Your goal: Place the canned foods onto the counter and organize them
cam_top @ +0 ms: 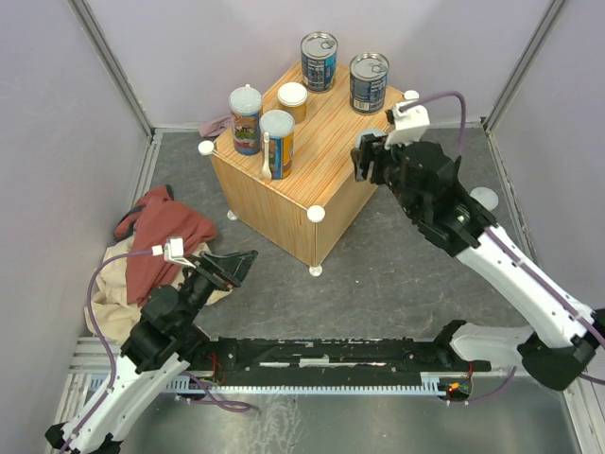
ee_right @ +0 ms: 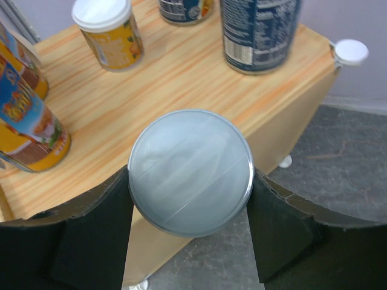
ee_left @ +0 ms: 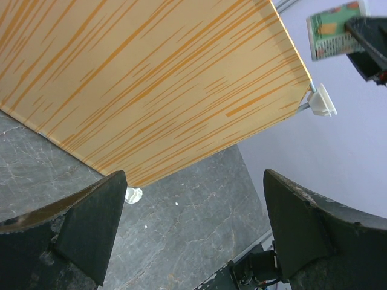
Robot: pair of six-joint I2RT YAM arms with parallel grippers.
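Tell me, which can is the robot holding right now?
The short can with the pale round lid, pinched between the right gripper's black fingers. The other five cans stand free on the light wood-grain box.

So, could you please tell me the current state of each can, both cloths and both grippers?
ring-pull cans: upright on the counter.
tall pale-lidded cans: upright on the counter.
short yellow can: upright on the counter, lid on.
pale-lidded can: gripped at the counter's edge, lid on.
right gripper: shut on the pale-lidded can.
left gripper: open, empty.
red cloth, beige cloth: crumpled in a heap.
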